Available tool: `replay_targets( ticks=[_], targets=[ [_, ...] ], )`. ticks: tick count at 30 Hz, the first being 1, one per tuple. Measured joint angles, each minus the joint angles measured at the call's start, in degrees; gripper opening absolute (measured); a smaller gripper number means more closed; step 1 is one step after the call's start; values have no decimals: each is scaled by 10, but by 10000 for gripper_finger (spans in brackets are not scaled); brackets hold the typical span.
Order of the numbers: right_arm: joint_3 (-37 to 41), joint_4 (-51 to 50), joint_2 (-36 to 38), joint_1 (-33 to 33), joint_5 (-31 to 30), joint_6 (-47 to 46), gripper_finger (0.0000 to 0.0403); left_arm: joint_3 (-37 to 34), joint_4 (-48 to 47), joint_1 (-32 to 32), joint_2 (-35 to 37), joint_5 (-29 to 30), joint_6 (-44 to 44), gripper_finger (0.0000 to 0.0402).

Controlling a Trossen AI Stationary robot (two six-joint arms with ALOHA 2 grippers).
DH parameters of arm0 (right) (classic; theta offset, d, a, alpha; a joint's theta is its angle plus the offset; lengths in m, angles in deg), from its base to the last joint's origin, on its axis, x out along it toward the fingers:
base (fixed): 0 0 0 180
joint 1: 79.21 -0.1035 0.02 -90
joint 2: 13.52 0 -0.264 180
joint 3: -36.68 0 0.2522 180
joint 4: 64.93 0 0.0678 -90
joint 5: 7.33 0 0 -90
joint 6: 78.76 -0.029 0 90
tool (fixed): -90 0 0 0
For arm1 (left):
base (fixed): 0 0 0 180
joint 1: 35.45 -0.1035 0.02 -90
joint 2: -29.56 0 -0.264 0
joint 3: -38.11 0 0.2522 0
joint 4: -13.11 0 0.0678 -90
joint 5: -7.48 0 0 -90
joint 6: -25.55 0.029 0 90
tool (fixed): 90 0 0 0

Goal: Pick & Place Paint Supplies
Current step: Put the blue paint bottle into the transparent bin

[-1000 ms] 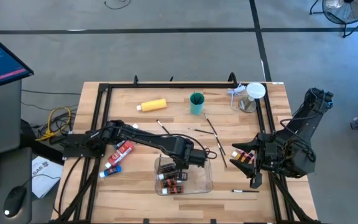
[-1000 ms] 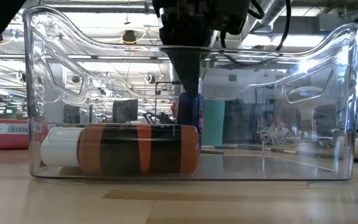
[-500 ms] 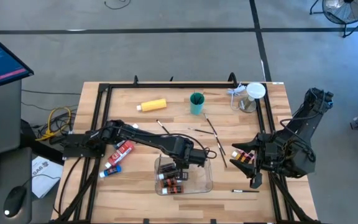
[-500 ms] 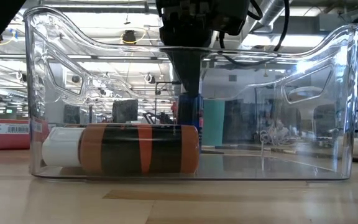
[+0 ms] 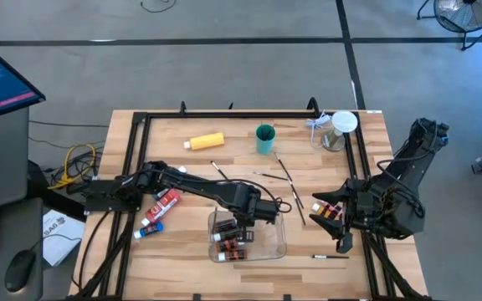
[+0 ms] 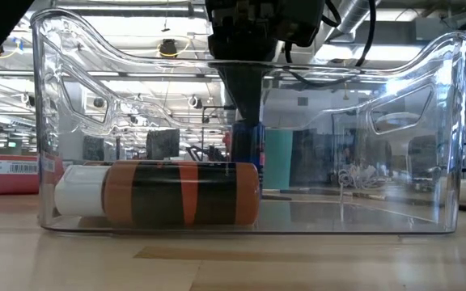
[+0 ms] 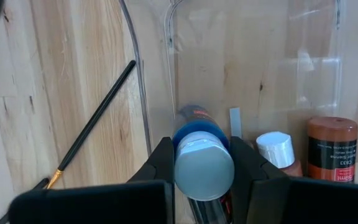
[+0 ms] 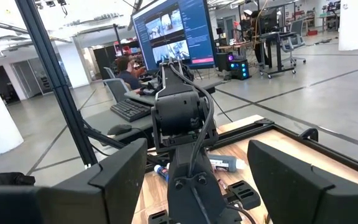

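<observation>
While the right gripper (image 5: 341,219) idles wide, the left gripper (image 7: 202,163) clamps a blue tube (image 7: 202,160) inside the tray (image 7: 143,106), probably about to drop it.

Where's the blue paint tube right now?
The blue paint tube is clamped in the left gripper, held over the clear tray at front-centre of the table, beside the brown bottles inside.

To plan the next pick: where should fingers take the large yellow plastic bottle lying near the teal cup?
Grip the large yellow plastic bottle across the middle of its body, coming from above: it lies on its side, both long flanks free.
</observation>
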Motion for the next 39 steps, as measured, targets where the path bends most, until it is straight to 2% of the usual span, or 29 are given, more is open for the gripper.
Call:
replay_targets(
  ticks=[29,39],
  targets=[
    [0,0,0,0,0,0,270,0,19,74,0,-23,-30,42],
    [0,0,0,0,0,0,270,0,30,80,0,-30,-34,42]
  ],
)
